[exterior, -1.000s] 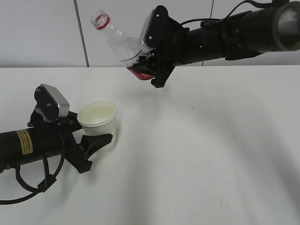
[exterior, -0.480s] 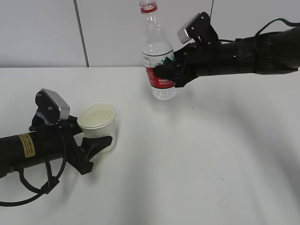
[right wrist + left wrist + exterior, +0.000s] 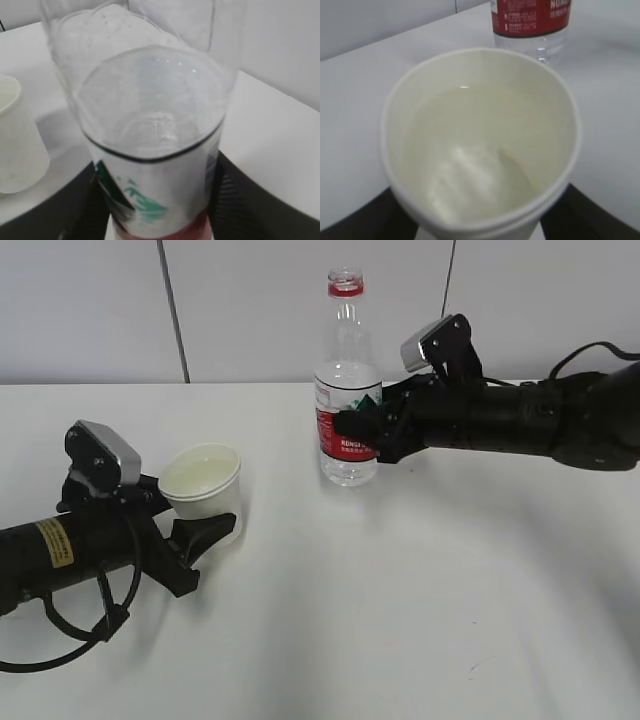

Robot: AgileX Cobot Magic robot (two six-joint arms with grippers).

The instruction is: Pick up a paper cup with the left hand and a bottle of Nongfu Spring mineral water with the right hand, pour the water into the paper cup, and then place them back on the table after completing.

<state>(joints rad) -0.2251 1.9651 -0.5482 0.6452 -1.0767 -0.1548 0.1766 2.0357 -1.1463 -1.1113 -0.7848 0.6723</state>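
Observation:
A white paper cup point(image 3: 203, 493) holding clear water point(image 3: 470, 165) stands on the white table point(image 3: 400, 600) at the left, clasped by my left gripper point(image 3: 200, 530); the cup point(image 3: 480, 135) fills the left wrist view. My right gripper point(image 3: 365, 430) is shut on the clear Nongfu Spring bottle point(image 3: 347, 390), which is upright with its base above the table, open-necked with a red ring. In the right wrist view the bottle point(image 3: 155, 150) sits between the black fingers point(image 3: 250, 205), and the cup point(image 3: 17, 140) shows at the left.
A light grey panelled wall point(image 3: 250, 300) rises behind the table. The bottle's base point(image 3: 532, 30) shows just beyond the cup in the left wrist view. Bare tabletop lies in front of and to the right of both arms.
My right gripper swung the bottle from tilted, neck to the left, to upright and lowered it toward the table. My left gripper and the cup shifted slightly left.

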